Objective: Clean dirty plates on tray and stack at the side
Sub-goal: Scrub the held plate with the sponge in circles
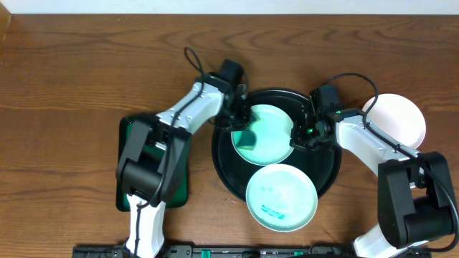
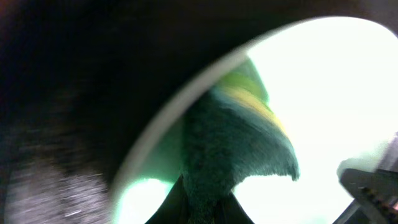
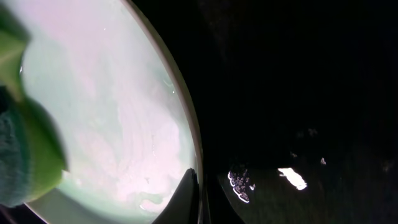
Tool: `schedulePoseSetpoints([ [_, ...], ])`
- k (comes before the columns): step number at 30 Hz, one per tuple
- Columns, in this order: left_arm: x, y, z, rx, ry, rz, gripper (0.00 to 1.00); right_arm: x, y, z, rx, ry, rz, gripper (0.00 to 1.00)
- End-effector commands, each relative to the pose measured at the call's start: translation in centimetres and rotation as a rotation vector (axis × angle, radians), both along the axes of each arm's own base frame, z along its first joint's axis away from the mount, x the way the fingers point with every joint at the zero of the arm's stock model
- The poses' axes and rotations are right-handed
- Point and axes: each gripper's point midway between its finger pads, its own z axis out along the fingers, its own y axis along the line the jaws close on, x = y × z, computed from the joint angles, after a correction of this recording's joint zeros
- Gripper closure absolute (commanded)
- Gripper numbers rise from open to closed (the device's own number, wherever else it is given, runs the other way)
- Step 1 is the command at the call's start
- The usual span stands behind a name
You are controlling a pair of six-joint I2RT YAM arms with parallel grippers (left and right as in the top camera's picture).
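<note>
Surface: dark wooden table (image 1: 72, 64), seen from overhead, with 2 robot arms reaching inward.
Landmark: black tray (image 1: 228, 172), round and glossy, at the table's centre.
Left of the black tray: green rectangular tray (image 1: 181, 183) just beside it, mostly under the left arm.
Left gripper (image 1: 242, 129): over the black tray's left-rear part, clamped on a sponge (image 2: 230, 143) that presses against the rear plate's left side.
Rear plate (image 1: 271, 129): inside the black tray toward its back, coated with a pale green film.
Front plate (image 1: 281, 197): overhanging the black tray's front rim, with teal smears near its front edge.
Right gripper (image 1: 297, 135): above the black tray's right-rear part, pinched closed on the rear plate's right rim.
Third plate (image 1: 398, 118): on the table right of the black tray, apart from it, plain white, 1 edge hidden by the right arm.
</note>
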Motion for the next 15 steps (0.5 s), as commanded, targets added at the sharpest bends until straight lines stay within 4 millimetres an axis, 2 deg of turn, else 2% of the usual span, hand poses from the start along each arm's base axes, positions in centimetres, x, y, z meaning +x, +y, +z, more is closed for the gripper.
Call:
schedulePoseSetpoints([
  [1,-3.5,-2.6,-3.6,0.003,0.087,-0.068,0.93,-0.1,-1.6,-1.0,-0.082,0.001,-0.007,0.99],
  [7,-4.3,-5.6,-2.8,-0.090,0.106,-0.063,0.93,-0.2,-1.6,-1.0,-0.082,0.001,-0.007,0.99],
  [15,-3.5,-8.8,-0.8,-0.257,0.110,-0.038,0.93,-0.2,-1.5,-1.0,-0.082,0.002,-0.003,0.99],
])
